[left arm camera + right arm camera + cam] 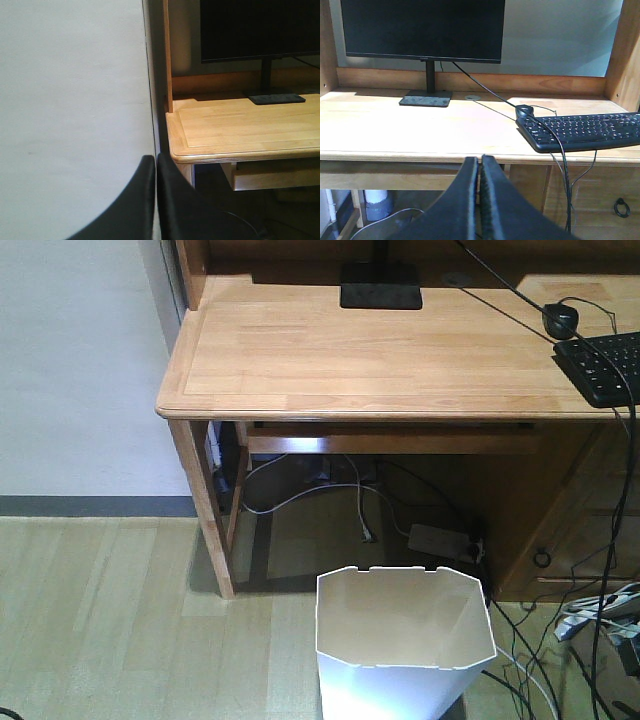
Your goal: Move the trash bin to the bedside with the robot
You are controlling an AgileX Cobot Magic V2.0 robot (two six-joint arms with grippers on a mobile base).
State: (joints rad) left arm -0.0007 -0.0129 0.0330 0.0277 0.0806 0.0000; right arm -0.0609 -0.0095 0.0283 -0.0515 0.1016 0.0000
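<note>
The white trash bin (405,655) stands upright on the wooden floor at the bottom of the front view, just in front of the wooden desk (300,360); its cream inside looks empty. Neither arm shows in that view. My left gripper (156,162) is shut with nothing between its fingers and points at the desk's left corner beside the white wall. My right gripper (480,162) is shut too, empty, and faces the desk's front edge. The bedside is out of view.
The desk (420,130) carries a monitor (422,30), a black keyboard (585,131) and a mouse (524,111). Loose cables and a power strip (440,538) lie under it. More cables and plugs (600,612) lie right of the bin. A desk leg (210,520) stands left.
</note>
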